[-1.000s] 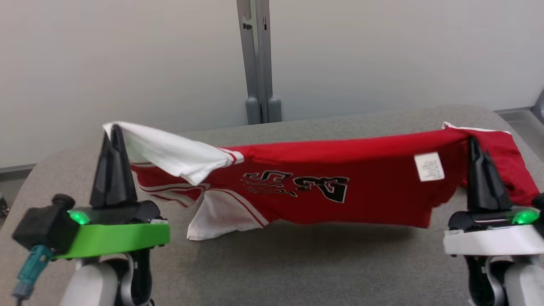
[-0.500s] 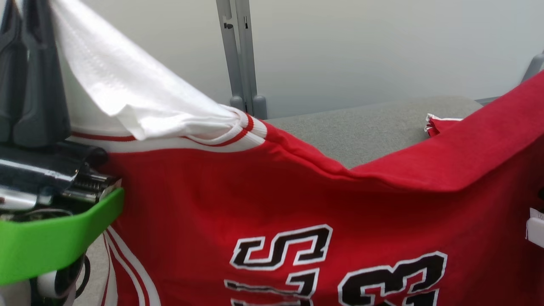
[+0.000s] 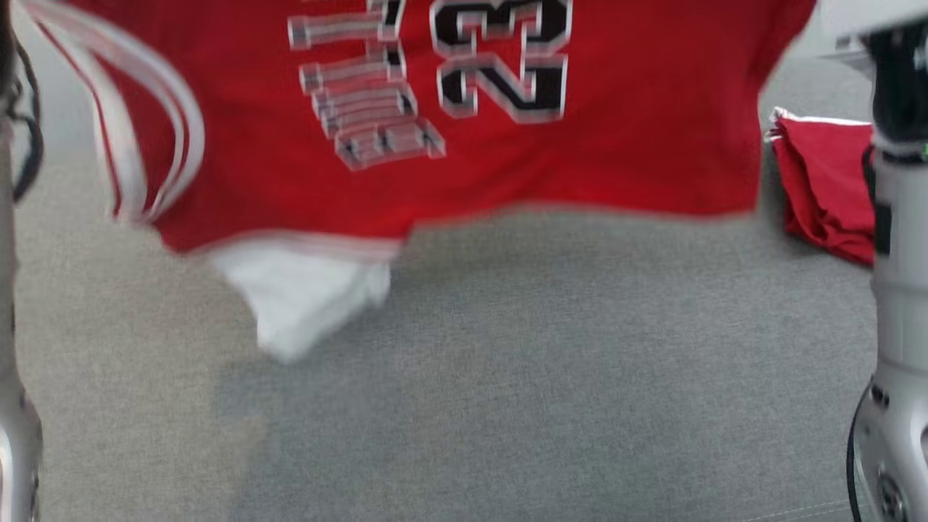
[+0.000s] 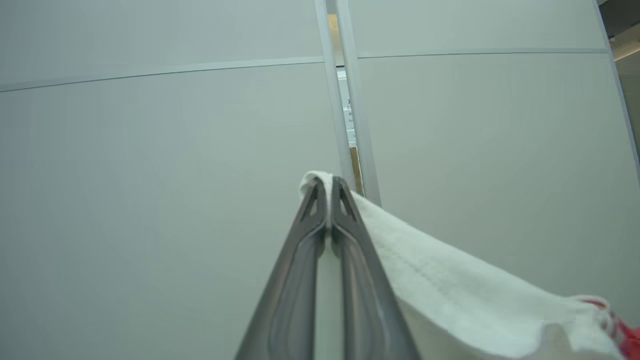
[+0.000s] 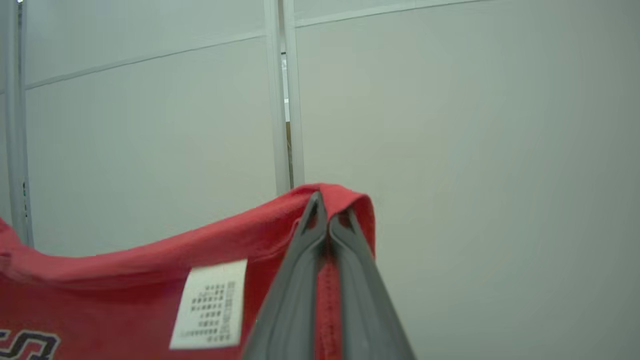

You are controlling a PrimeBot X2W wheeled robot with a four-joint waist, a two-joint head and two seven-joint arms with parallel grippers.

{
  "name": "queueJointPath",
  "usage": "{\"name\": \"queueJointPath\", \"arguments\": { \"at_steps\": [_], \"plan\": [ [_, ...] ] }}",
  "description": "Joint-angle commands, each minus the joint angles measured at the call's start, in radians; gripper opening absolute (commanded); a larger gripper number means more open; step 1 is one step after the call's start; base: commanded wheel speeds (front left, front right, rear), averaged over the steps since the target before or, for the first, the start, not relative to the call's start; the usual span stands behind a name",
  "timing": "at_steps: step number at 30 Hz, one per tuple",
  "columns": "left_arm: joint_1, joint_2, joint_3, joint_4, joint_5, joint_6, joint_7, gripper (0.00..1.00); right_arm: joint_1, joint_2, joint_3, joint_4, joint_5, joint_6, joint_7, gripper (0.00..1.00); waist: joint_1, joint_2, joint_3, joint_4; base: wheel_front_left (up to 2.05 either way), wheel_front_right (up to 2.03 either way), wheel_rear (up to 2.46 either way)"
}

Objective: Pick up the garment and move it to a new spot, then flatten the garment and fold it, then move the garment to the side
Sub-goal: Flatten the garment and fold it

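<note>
The left gripper (image 4: 329, 182) is clenched, its two dark fingers pressed together on a fold of white fabric that is wrapped over the fingertips. The right gripper (image 5: 327, 212) is likewise clenched, with a red edge of the same garment (image 3: 616, 145) pinched between its fingers and draped over the tips. Both grippers are pointed toward the pale partition wall (image 4: 150, 200), which is divided by a narrow vertical post (image 4: 345, 125). From the left gripper the white fabric is carried away to the right and is joined to red cloth at the edge of the left wrist view. From the right gripper the red edge is run off to the left in a shallow sag, and a white care label (image 5: 212, 305) is attached just beside the fingers. In the head view the garment is seen hung as a wide red sheet above the grey table (image 3: 544, 377), with black-and-white lettering and numerals across its upper part, white stripes at its left side, and a white sleeve hung below its lower left edge. The view is blurred, so contact between sleeve and table cannot be determined. A second red cloth (image 3: 819, 188) is laid on the table at the far right, beside the pale right forearm (image 3: 899, 290).
</note>
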Motion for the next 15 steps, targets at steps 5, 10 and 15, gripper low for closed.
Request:
{"name": "queueJointPath", "arguments": {
  "at_steps": [5, 10, 15],
  "plan": [
    [-0.212, -0.101, -0.027, 0.280, 0.026, -0.010, -0.176, 0.00, -0.258, 0.042, -0.017, 0.394, -0.128, -0.002, -0.150, 0.00, -0.0001, 0.0000, 0.120, 0.062, 0.00, 0.00, 0.00],
    [-0.204, -0.202, -0.037, 0.458, -0.027, -0.032, -0.253, 0.00, -0.345, 0.043, -0.023, 0.675, -0.200, -0.002, -0.215, 0.00, -0.0001, 0.0000, 0.231, 0.127, 0.00, 0.00, 0.00],
    [-0.128, -0.269, -0.027, 0.577, -0.087, -0.041, -0.323, 0.00, -0.355, 0.029, -0.017, 0.870, -0.235, -0.002, -0.290, 0.00, -0.0001, 0.0000, 0.359, 0.177, 0.00, 0.00, 0.00]
  ]
}}
